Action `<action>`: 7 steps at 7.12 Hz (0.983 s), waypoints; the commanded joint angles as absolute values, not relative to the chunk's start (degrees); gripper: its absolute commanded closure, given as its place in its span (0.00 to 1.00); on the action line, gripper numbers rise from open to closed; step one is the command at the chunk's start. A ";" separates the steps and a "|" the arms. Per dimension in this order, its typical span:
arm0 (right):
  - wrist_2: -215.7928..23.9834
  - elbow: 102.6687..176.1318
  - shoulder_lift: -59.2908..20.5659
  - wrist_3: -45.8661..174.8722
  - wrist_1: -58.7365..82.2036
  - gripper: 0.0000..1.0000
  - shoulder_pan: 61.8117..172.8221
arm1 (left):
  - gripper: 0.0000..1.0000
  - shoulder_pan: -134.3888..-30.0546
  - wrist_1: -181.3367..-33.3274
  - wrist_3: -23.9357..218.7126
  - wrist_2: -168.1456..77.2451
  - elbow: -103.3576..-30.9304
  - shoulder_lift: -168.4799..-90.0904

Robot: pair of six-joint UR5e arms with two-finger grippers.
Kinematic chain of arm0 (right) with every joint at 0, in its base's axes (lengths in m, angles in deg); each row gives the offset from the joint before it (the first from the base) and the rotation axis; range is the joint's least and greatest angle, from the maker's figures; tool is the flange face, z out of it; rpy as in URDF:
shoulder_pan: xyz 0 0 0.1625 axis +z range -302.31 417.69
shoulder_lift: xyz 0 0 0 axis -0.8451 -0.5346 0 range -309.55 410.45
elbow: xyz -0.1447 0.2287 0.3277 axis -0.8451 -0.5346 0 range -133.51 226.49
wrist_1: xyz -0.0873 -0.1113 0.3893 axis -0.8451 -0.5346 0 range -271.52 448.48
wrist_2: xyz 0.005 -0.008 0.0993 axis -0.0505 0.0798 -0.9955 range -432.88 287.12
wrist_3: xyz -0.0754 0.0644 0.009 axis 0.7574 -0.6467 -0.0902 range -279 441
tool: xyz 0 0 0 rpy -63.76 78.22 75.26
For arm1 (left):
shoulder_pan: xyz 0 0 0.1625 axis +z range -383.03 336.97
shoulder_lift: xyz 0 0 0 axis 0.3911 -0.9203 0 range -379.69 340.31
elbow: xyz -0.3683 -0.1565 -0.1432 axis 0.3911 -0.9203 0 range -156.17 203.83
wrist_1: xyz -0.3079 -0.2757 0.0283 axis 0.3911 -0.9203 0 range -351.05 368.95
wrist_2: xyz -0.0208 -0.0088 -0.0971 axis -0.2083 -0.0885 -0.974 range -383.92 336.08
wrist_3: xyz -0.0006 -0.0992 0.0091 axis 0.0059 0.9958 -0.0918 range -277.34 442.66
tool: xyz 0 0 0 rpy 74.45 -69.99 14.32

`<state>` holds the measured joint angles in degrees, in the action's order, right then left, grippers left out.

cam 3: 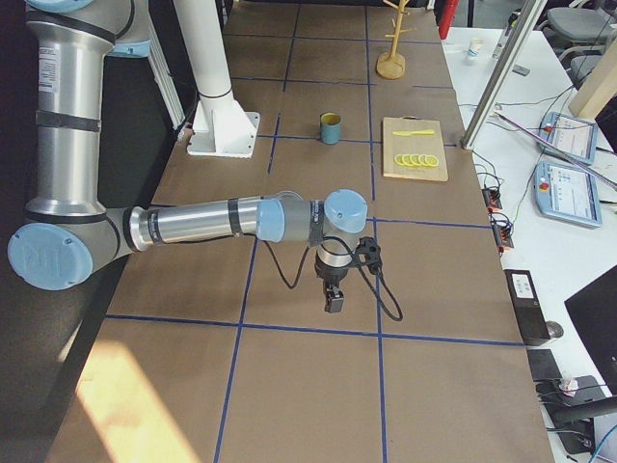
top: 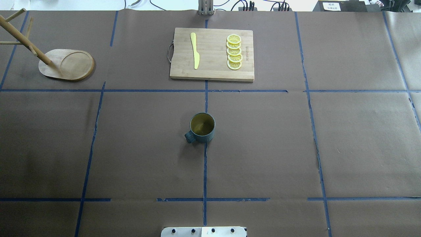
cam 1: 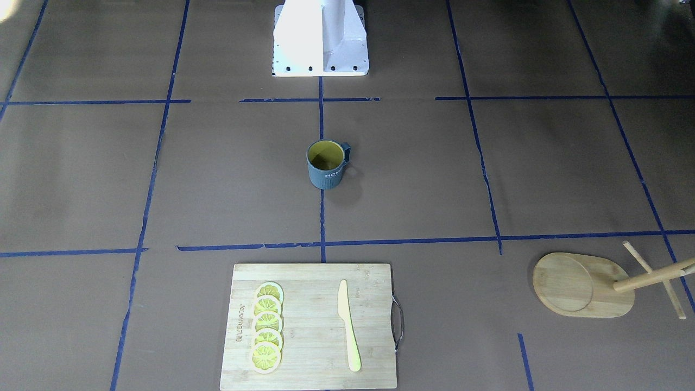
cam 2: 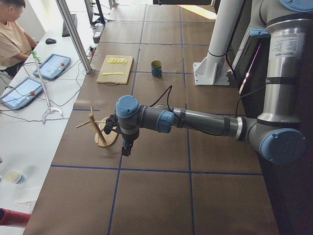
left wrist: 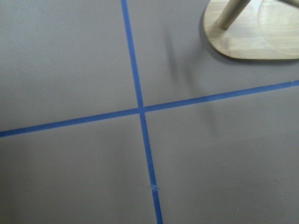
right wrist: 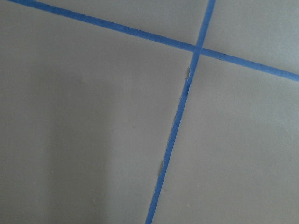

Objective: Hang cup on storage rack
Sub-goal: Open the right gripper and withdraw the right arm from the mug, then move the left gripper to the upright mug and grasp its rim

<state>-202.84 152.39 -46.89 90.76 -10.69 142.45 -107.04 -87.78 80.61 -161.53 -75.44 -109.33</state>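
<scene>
The dark blue-grey cup (cam 1: 326,165) (top: 202,128) stands upright near the table's middle, yellow-green inside, with its handle toward the robot's left. The wooden storage rack (cam 1: 581,285) (top: 67,64) stands at the far left corner, and nothing hangs on its pegs. My left gripper (cam 2: 126,149) hangs high over the table just beside the rack (cam 2: 100,129); the left wrist view shows the rack's base (left wrist: 252,37). My right gripper (cam 3: 334,301) hovers over bare table at the right, far from the cup (cam 3: 330,127). Whether either gripper is open or shut, I cannot tell.
A bamboo cutting board (top: 212,54) lies at the far middle with several lemon slices (top: 234,52) and a yellow knife (top: 194,50). Blue tape lines grid the brown table. A person (cam 2: 12,39) sits by tablets beyond the far edge.
</scene>
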 commanded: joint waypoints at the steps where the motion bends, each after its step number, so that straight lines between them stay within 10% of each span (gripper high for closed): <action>1: -202.87 153.37 -48.08 89.45 -9.96 0.00 143.29 | 0.00 -97.95 -103.81 84.99 -165.50 -76.89 -109.51; 7: -202.87 153.19 -48.08 89.53 -9.96 0.00 143.29 | 0.00 -63.69 -141.58 104.54 -138.77 -76.11 -119.51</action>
<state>-202.87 153.29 -48.08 89.47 -9.90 143.29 -70.66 -137.34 103.60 -146.68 -76.50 -116.57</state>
